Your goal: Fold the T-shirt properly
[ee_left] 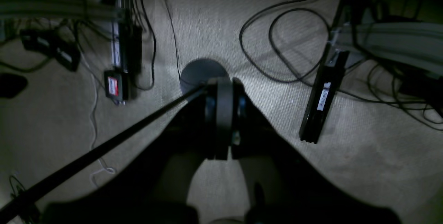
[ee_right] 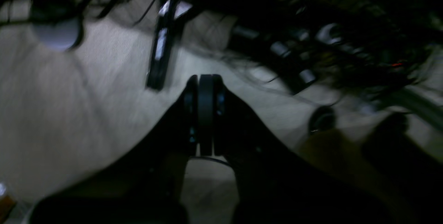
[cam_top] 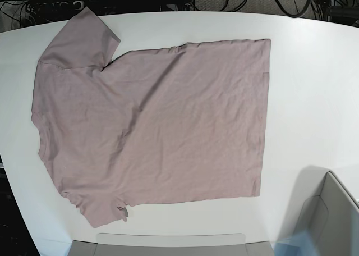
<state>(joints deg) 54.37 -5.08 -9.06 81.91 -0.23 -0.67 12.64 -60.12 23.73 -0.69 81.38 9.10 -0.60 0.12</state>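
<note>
The dusty mauve-pink T-shirt (cam_top: 157, 121) lies spread flat on the white table (cam_top: 314, 99) in the base view. Its collar end is at the left and its hem at the right, with one sleeve at the top left and the other bunched at the bottom left. Neither arm shows in the base view. My left gripper (ee_left: 223, 83) has its jaws pressed together and hangs off the table over carpet. My right gripper (ee_right: 205, 78) is also shut and empty over the carpet, in a blurred view. The shirt is out of both wrist views.
A grey box (cam_top: 331, 216) stands at the table's bottom right, and a grey tray edge (cam_top: 168, 242) runs along the front. On the carpet under the arms lie black cables (ee_left: 277, 44), a black bar (ee_left: 322, 99) and a dark round disc (ee_left: 200, 71).
</note>
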